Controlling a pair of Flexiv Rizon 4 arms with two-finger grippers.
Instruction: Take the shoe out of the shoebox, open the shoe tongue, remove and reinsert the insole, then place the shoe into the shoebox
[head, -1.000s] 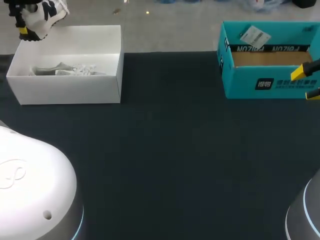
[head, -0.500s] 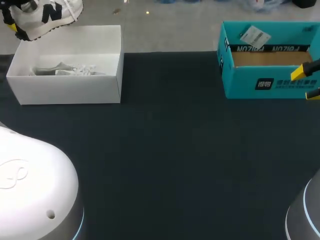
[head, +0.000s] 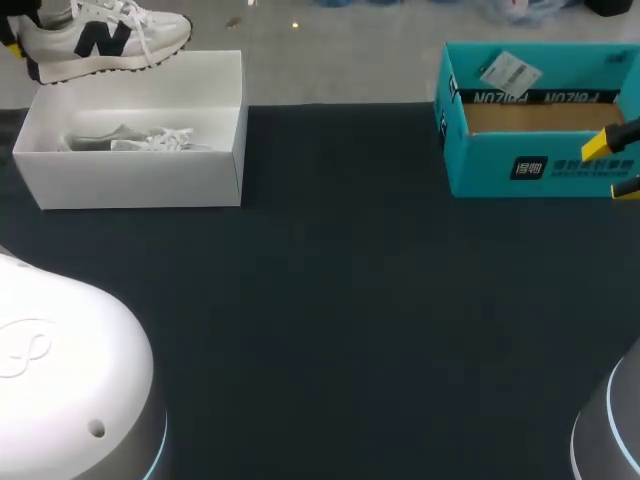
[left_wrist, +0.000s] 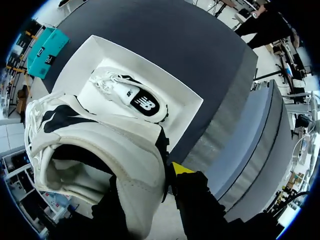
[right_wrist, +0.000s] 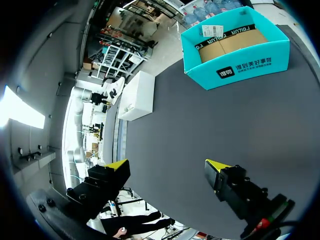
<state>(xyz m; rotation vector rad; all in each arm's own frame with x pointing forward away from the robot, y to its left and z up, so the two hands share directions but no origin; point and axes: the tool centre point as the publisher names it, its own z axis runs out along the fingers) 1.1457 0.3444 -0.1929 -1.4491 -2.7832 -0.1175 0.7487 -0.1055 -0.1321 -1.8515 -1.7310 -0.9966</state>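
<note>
A white sneaker with dark side patches (head: 100, 38) hangs level above the far rim of the white shoebox (head: 225, 150), toe toward the right. My left gripper (head: 14, 46) is shut on its heel at the table's far left. In the left wrist view the gripper (left_wrist: 156, 177) clamps the heel collar of the sneaker (left_wrist: 95, 145), with one yellow fingertip (left_wrist: 182, 168) showing and the other hidden by the shoe. A second sneaker (left_wrist: 131, 98) lies on its side inside the shoebox (left_wrist: 187, 105) below. My right gripper (right_wrist: 167, 166) stands open and holds nothing, beside the teal box (head: 530, 165).
The teal cardboard box (right_wrist: 235, 60) stands at the far right with a brown liner and a paper tag inside. The white shoebox (right_wrist: 137, 95) shows far ahead of the right gripper. Dark table mat (head: 340, 320) spreads between the two boxes.
The sneaker has swung round and lies level, its toe now out to the right above the shoebox. The right arm has not moved.
</note>
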